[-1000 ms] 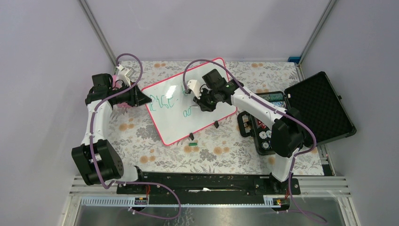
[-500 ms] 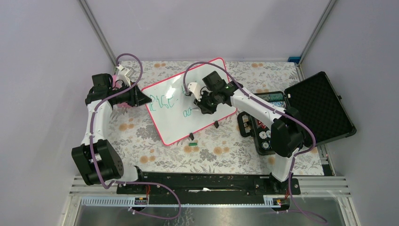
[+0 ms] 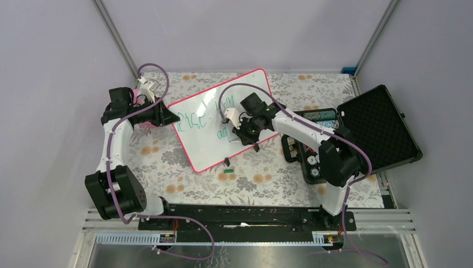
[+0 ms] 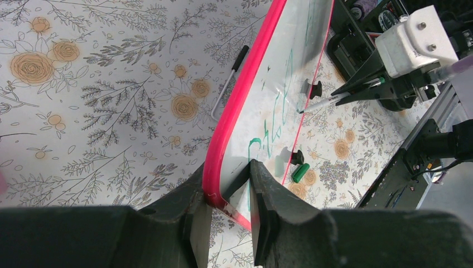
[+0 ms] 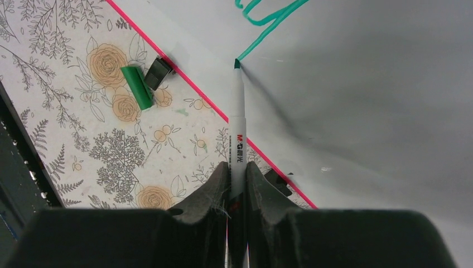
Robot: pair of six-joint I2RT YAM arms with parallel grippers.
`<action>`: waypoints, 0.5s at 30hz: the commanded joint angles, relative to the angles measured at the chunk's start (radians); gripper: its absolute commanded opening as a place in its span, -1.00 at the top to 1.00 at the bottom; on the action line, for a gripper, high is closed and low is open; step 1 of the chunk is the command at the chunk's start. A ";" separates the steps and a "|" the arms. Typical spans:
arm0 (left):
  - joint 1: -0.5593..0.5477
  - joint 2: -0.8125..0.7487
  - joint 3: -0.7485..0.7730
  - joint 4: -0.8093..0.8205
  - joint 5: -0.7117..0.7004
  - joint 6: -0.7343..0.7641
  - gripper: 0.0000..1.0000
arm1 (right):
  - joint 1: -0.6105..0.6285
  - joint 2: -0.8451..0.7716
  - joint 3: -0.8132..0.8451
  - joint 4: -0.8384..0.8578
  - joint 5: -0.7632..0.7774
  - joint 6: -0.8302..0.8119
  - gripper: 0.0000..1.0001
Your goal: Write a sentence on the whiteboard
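Observation:
The whiteboard [image 3: 209, 142], white with a pink-red frame, lies tilted on the flowered table. Green-teal scrawled words [image 3: 195, 121] run across its upper middle. My left gripper [image 3: 169, 115] is shut on the board's left edge; the left wrist view shows its jaws clamped over the pink frame [image 4: 215, 170]. My right gripper [image 3: 239, 129] is shut on a white marker [image 5: 238, 131], whose green tip touches the board at the end of a fresh green stroke [image 5: 266, 17]. The marker also shows in the left wrist view [image 4: 329, 100].
A green marker cap [image 3: 227, 167] and a black clip [image 3: 227, 161] lie by the board's near edge; another clip [image 3: 256, 147] sits further right along that edge. An open black foam-lined case [image 3: 379, 125] with small items stands at the right. A bent metal rod lies behind the board.
My right gripper has moved down the board toward its near edge, drawing more green marks below the first line. The left gripper and the board have not moved.

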 commanded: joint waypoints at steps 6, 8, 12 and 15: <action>-0.009 -0.036 -0.006 0.023 -0.017 0.060 1.00 | 0.050 -0.025 -0.011 0.011 0.002 0.001 1.00; -0.009 -0.036 -0.006 0.023 -0.019 0.060 1.00 | 0.061 -0.016 -0.001 0.011 0.003 0.004 1.00; -0.009 -0.038 -0.005 0.023 -0.019 0.060 1.00 | 0.076 -0.004 0.029 0.002 -0.002 0.007 1.00; -0.010 -0.036 -0.005 0.023 -0.021 0.062 1.00 | 0.080 -0.011 0.046 -0.001 -0.020 0.009 1.00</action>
